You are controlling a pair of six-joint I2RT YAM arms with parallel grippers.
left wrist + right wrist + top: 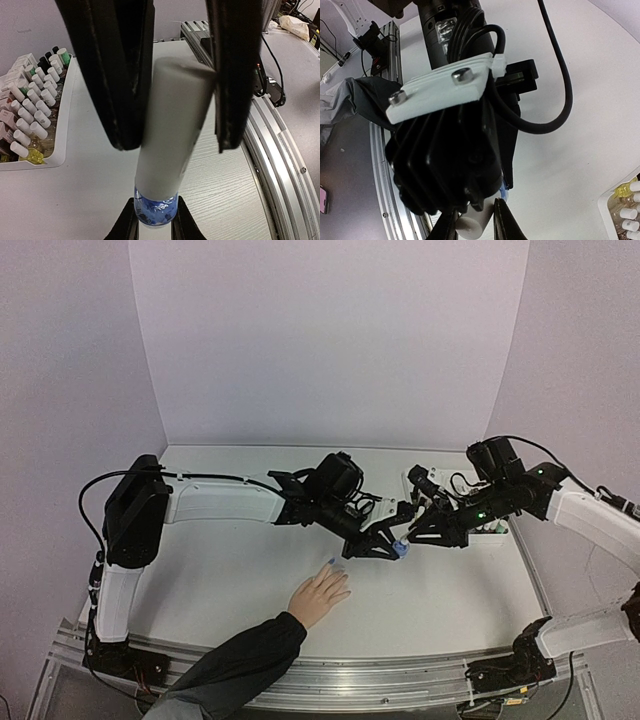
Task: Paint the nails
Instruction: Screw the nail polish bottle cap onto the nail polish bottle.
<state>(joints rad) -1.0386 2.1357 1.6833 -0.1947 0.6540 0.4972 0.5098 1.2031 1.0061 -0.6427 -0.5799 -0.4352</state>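
Left gripper (390,546): I have it clamped tight on the glass of a blue bottle (155,207), held above the middle of the table (450,590). Right gripper (414,536): narrowly open, my fingers around the bottle's white cap. The nails (336,567) are on a hand (320,596) lying flat by the near edge, close to the bottle; one fingertip shows blue. A tray (62,145) of bottles sits by the right edge.
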